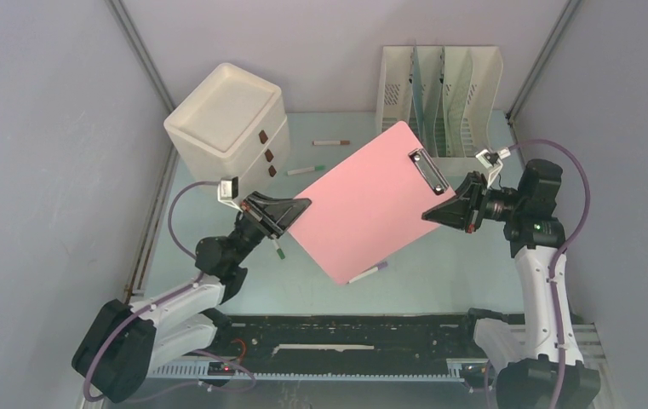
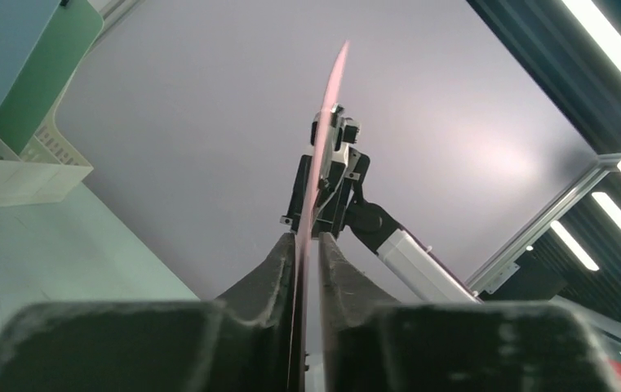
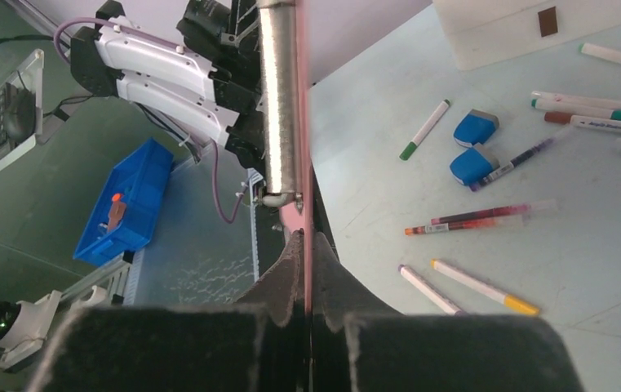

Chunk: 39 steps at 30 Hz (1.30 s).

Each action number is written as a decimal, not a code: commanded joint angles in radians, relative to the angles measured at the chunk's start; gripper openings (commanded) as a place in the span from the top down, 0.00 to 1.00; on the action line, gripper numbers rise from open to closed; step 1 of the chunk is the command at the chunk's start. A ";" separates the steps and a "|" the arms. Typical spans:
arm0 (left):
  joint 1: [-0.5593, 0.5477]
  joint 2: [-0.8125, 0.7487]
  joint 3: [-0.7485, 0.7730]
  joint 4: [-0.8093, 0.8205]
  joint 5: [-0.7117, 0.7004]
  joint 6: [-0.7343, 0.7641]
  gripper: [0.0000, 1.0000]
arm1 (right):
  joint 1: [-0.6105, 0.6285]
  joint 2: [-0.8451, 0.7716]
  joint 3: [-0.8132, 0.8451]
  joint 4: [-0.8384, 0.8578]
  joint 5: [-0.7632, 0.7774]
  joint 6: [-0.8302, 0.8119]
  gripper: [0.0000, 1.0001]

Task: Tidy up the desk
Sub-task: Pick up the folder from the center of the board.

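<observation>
1. Desk tabletop (image 1: 439, 290), top view: spread under both arms, strewn with loose markers (image 1: 330, 142); cream drawer unit (image 1: 226, 119) back left, slotted file rack (image 1: 439, 85) back right. Over the middle, raised clear of it: pink clipboard (image 1: 371, 200). Left hand (image 1: 301, 207) just starting to open at a corner of the end away from the clip, right hand (image 1: 429, 215) closed on the opposite edge beside the metal clip (image 1: 427, 170). Hands at both ends, probably to steady a broad, thin board while passing it to the right hand for a rack slot.
2. Left wrist view: left hand (image 2: 305, 245) just starting to open around the clipboard (image 2: 323, 122), seen edge-on; right hand (image 2: 323, 188) clamped at the far edge.
3. Right wrist view: right hand (image 3: 307, 245) shut tight on the clipboard (image 3: 305, 163) just below the clip (image 3: 278, 98). Far below on the tabletop (image 3: 584, 245): pens and two blue erasers (image 3: 474, 139), scattered, not yet sorted.
</observation>
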 commanded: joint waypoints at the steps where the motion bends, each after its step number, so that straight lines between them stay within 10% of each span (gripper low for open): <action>1: 0.018 -0.009 -0.020 0.038 -0.031 -0.013 0.69 | -0.024 -0.020 0.008 0.052 -0.083 0.024 1.00; 11: 0.151 -0.354 -0.066 -0.509 -0.083 0.214 0.01 | -0.364 -0.079 0.008 0.248 -0.101 0.229 1.00; 19: 0.152 -0.766 0.008 -1.162 -0.253 0.525 0.00 | -0.712 0.022 0.085 0.862 -0.094 0.698 1.00; 30: 0.152 -0.901 0.032 -1.323 -0.209 0.605 0.00 | -0.838 0.267 0.326 1.315 -0.042 1.148 1.00; 35: 0.152 -0.902 0.036 -1.314 -0.199 0.607 0.00 | -0.811 0.299 0.414 1.117 0.060 1.080 1.00; 39: 0.152 -0.906 0.037 -1.314 -0.196 0.609 0.00 | -0.713 0.259 0.612 0.256 0.253 0.413 1.00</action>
